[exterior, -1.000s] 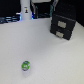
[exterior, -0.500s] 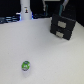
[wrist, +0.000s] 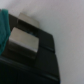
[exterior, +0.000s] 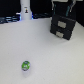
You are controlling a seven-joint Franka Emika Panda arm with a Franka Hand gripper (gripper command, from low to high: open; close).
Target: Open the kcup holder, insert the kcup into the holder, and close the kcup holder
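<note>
A: In the exterior view, where does everything sit?
B: The black box (exterior: 63,26) stands near the table's (exterior: 25,42) far edge, toward the exterior view's right; the arm is right above it. The pod (exterior: 25,65) lies well apart, near the front edge.
A: And the wrist view?
B: The box (wrist: 30,55) fills about half of it, close under the camera, with two pale marks (wrist: 24,39) showing. Only one teal finger of the pincer is visible, at the left edge, so I cannot tell its opening or hold.

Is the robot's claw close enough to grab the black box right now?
Probably yes. In the exterior view the claw hangs right over the kcup holder, and nothing sits between them. The wrist view shows the holder filling about half the frame, so it looks near.
</note>
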